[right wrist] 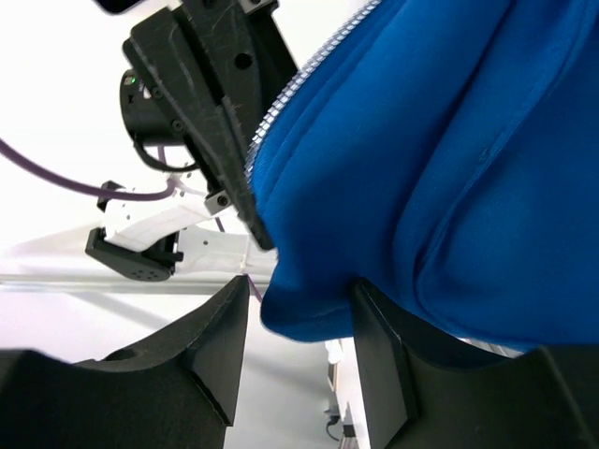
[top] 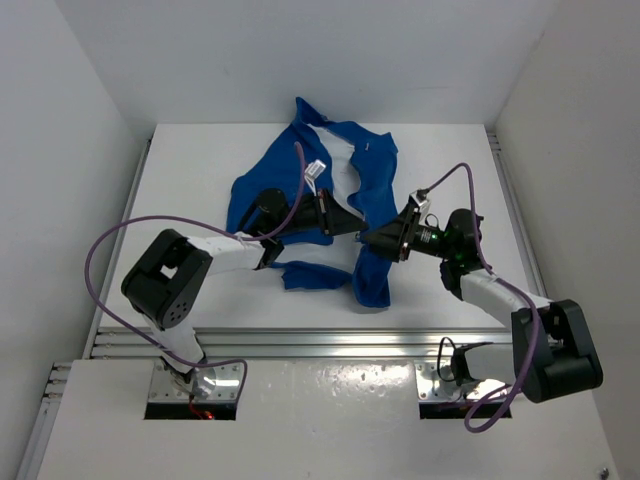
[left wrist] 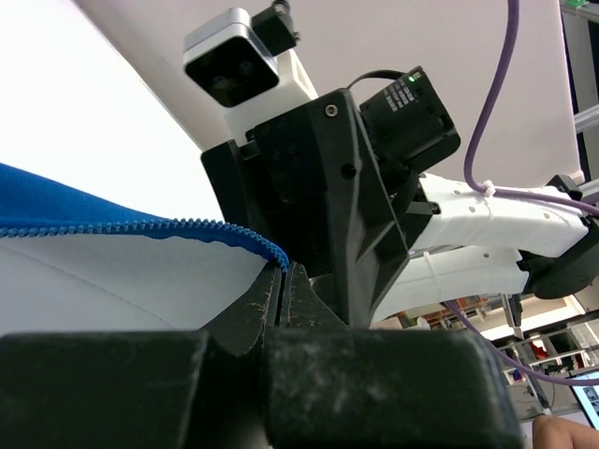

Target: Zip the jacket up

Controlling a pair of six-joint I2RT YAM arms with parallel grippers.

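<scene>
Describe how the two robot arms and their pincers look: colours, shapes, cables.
Both arms have white links and bulky black joints. Purple cables loop along each. The left pincer and right pincer are matte black with tapered, scuffed fingers; a small white-and-black camera sits above.

White table (top: 200,180), grey walls (top: 60,110).

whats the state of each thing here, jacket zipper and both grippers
jacket: open, spread rumpled on the table, white lining showing
zipper: unzipped, its toothed edge free
left gripper: shut, pinching the jacket's zipper edge
right gripper: fingers apart, a blue fold of the jacket between them
</scene>
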